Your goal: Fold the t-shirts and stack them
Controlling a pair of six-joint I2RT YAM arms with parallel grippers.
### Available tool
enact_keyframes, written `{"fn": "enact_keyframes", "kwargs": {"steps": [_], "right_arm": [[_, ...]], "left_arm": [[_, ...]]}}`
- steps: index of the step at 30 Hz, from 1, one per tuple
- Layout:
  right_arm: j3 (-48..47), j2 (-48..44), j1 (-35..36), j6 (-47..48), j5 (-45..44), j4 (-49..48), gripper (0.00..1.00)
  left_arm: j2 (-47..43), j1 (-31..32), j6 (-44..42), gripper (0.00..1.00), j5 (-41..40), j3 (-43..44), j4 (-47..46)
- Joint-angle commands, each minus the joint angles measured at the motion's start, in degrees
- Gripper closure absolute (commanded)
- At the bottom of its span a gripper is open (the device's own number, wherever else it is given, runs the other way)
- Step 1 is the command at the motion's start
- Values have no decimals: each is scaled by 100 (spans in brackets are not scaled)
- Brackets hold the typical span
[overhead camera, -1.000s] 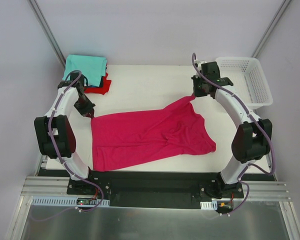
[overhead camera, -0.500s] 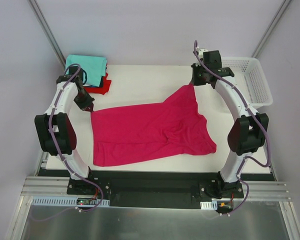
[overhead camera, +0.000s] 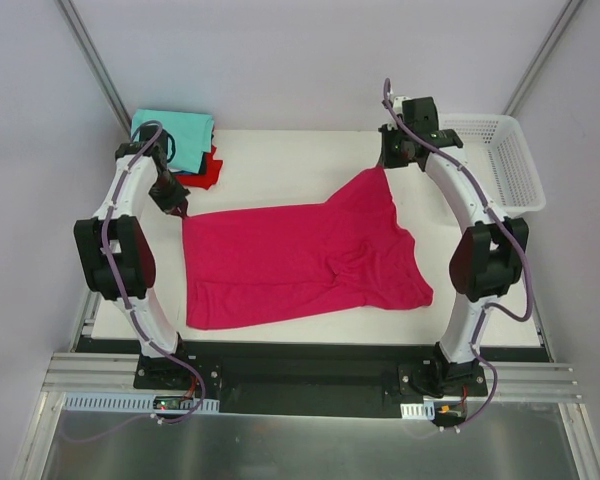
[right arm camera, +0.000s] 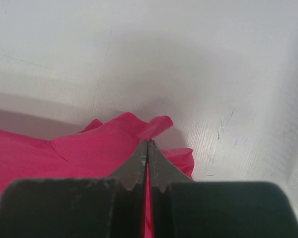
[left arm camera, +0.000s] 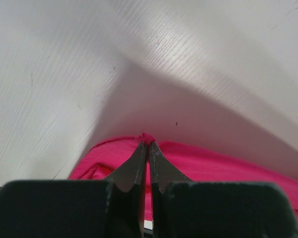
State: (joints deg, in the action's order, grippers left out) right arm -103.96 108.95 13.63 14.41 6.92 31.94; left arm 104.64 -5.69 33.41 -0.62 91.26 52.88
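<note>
Bright, even light from above, overhead view sharp with faint soft shadows, wrist views softer, broad grey shadow on the tabletop (left arm camera: pixel 188 109) beyond the left jaws, paler shadow beyond the right jaws, jaws dark and blurred.

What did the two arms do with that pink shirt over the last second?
Both arms drew the magenta t-shirt away from their bases: the right end effector carried its corner further back, the left end effector shifted back a little, and the cloth between them pulled straighter. Both stayed shut on the shirt. The folded t-shirts and white basket did not move.
</note>
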Motion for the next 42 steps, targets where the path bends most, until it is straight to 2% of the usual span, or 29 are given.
{"fn": "enact_keyframes", "kwargs": {"steps": [1,16,25,29,42], "right_arm": [[-545,170,-71,61,64,22,99],[-1600,1014,-141,132,99,189,99],[-1531,1068,-194,70,240,14,99],[-1241,823,-194,-9,354,-30,99],[780,-567,-176,-316,539,-514,99]], "left_arm": [[267,-28,-80,100,-131,444,187],[1146,-37,-27,100,-78,1596,293],[1568,-37,-98,100,-43,2106,310],[1428,-37,-124,100,18,1966,328],[593,-46,-150,100,-34,1008,310]]}}
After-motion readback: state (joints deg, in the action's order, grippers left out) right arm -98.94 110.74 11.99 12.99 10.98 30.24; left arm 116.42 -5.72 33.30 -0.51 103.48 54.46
